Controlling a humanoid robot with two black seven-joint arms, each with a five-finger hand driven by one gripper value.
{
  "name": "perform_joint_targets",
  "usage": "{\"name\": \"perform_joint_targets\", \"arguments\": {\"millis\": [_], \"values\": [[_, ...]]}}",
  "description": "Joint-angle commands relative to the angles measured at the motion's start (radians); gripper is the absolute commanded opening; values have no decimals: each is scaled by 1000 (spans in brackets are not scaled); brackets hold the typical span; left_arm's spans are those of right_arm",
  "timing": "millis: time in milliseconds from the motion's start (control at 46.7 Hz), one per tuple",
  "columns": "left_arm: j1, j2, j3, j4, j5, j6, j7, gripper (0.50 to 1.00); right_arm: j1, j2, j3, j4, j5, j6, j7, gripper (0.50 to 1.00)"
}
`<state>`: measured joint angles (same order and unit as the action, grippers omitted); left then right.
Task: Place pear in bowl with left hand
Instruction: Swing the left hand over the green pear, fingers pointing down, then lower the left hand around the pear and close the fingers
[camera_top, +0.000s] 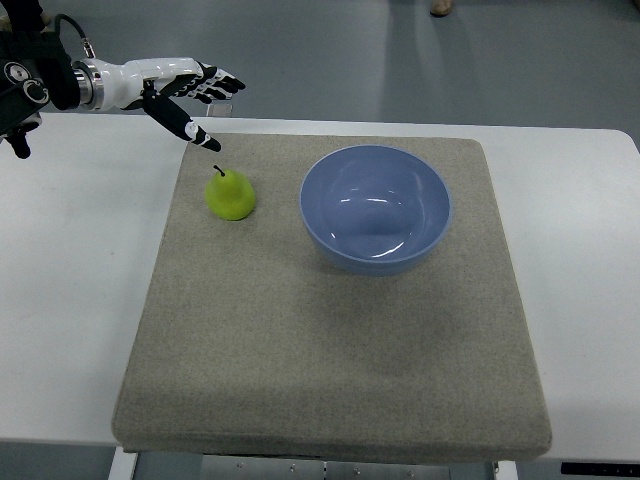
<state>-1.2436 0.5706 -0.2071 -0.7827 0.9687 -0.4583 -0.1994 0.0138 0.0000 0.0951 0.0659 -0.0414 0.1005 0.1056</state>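
Note:
A green pear (230, 195) stands upright on the grey mat (330, 350), left of the empty blue bowl (376, 207). My left hand (195, 100) reaches in from the upper left, hovering above and behind the pear, with a clear gap between them. Its fingers are spread and hold nothing; the thumb points down toward the pear. The right arm does not show.
The mat lies on a white table (70, 300) with bare surface to both sides. Grey floor lies beyond the far edge, where a person's shoe (441, 8) shows at the top.

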Motion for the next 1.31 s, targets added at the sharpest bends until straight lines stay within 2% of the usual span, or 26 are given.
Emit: {"name": "perform_joint_targets", "arguments": {"millis": [0,236,493,707,1286], "values": [[1,0,2,-27,71,0,0,947,0,0,0,0,0,1,-1,926],[-10,15,0,-115,209,-2,-5,943,0,0,0,0,0,1,0,926],[-20,20,2,-156,346,-8,-15,932,0,0,0,0,0,1,0,926],[-7,31,2,-187,518,-8,-75,902,0,0,0,0,0,1,0,926],[-2,6,52,-178,620,15,-87,911,0,0,0,0,0,1,0,926]]}}
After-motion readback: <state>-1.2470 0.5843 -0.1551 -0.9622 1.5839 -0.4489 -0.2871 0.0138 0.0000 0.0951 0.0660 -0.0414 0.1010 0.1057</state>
